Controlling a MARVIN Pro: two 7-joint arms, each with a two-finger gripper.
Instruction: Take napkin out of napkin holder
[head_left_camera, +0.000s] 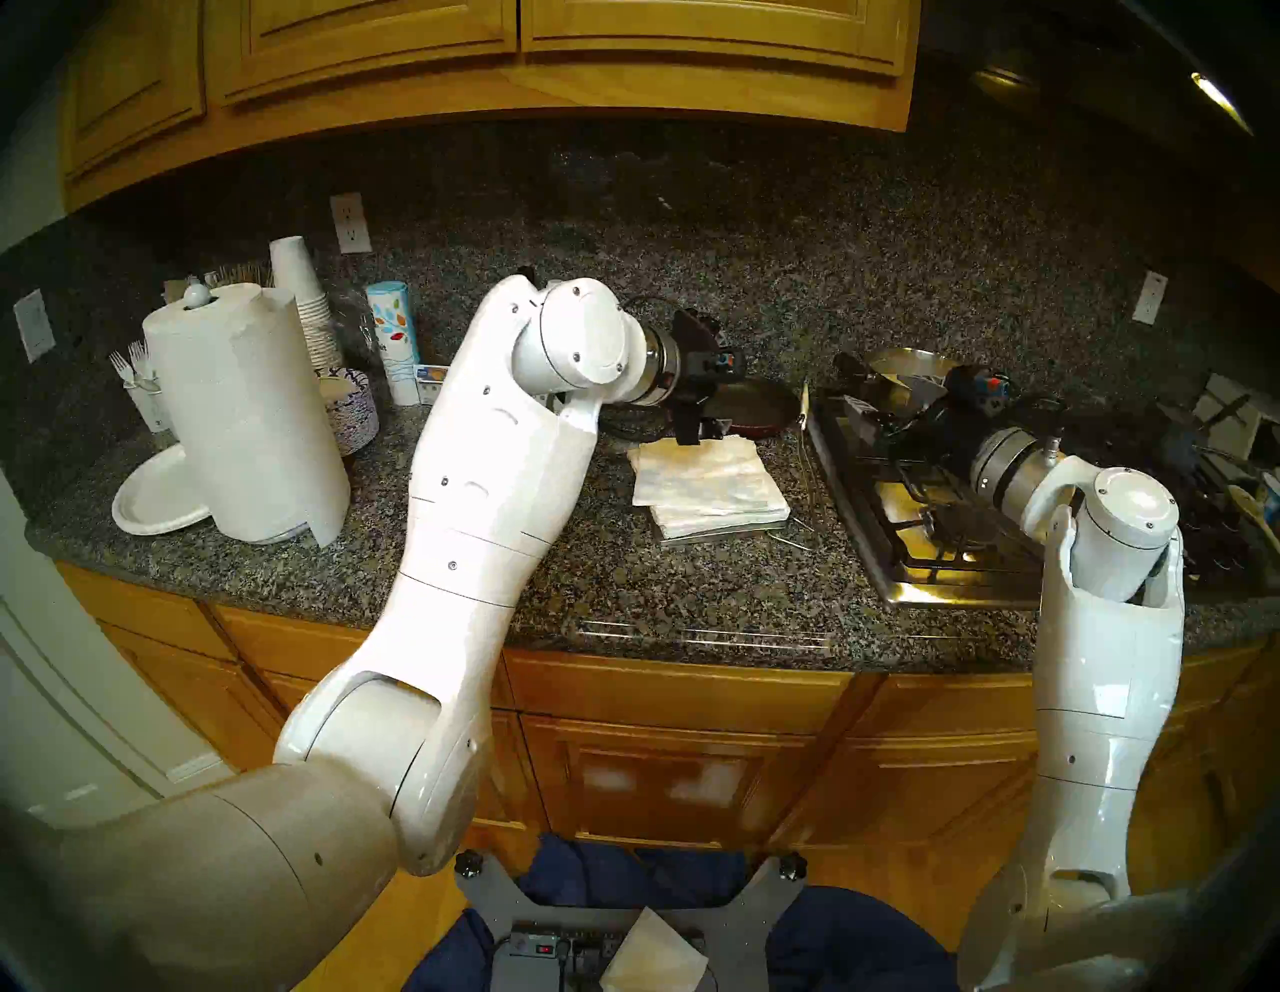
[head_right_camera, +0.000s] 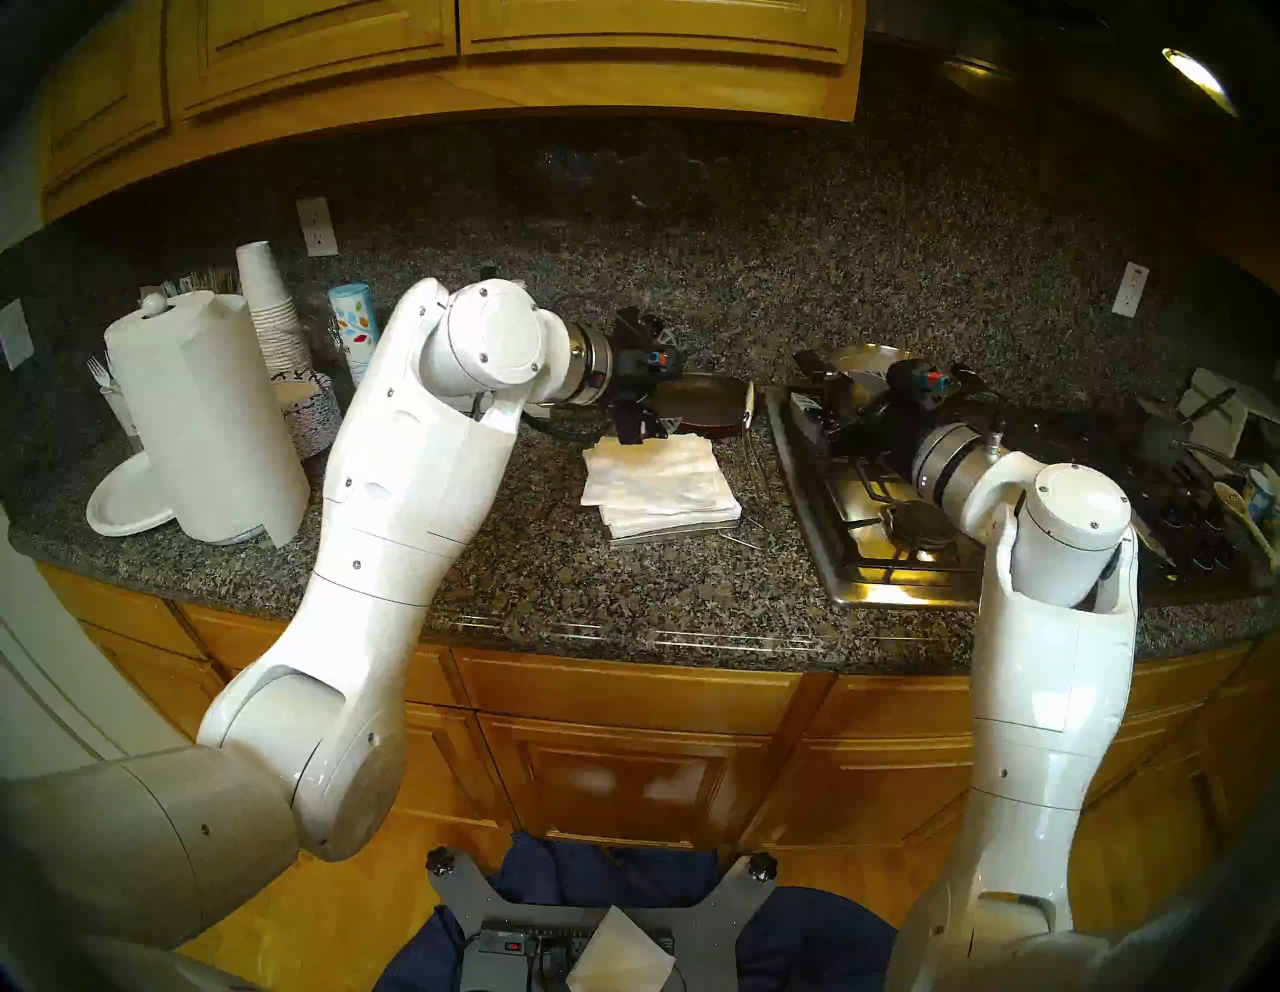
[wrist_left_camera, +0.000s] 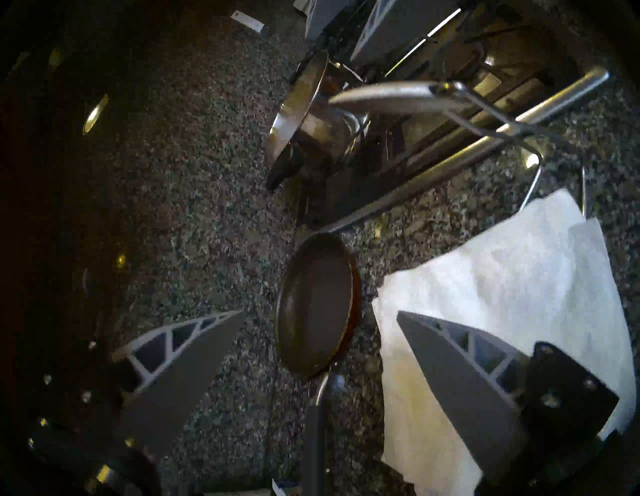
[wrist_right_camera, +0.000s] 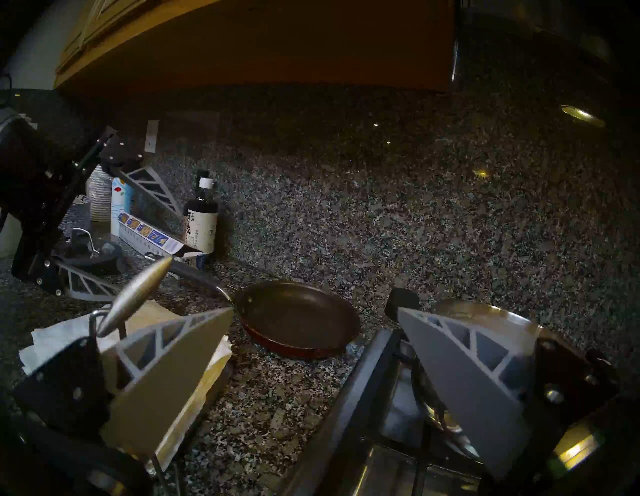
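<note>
A stack of white napkins (head_left_camera: 713, 502) fills the silver napkin holder (head_left_camera: 724, 535) at mid-counter. The top napkin (head_left_camera: 696, 471) (wrist_left_camera: 502, 294) lies loose and skewed on the stack. The holder's wire arm stands raised on the right, with its leaf weight (head_left_camera: 805, 405) (wrist_right_camera: 138, 294) up in the air. My left gripper (head_left_camera: 699, 381) (wrist_left_camera: 320, 311) is turned on its side at the stack's far edge. It is open and holds nothing, and its lower finger (wrist_left_camera: 460, 381) hangs over the top napkin. My right gripper (head_left_camera: 855, 395) (wrist_right_camera: 315, 310) hovers open and empty over the stove's back left corner.
A dark frying pan (head_left_camera: 755, 409) (wrist_right_camera: 298, 315) sits just behind the napkins. The steel stove (head_left_camera: 921, 526) carries a pot to the right. A paper towel roll (head_left_camera: 242, 415), cups and plates crowd the left. A sauce bottle (wrist_right_camera: 202, 221) stands at the backsplash. One napkin (head_left_camera: 651, 952) lies on my base.
</note>
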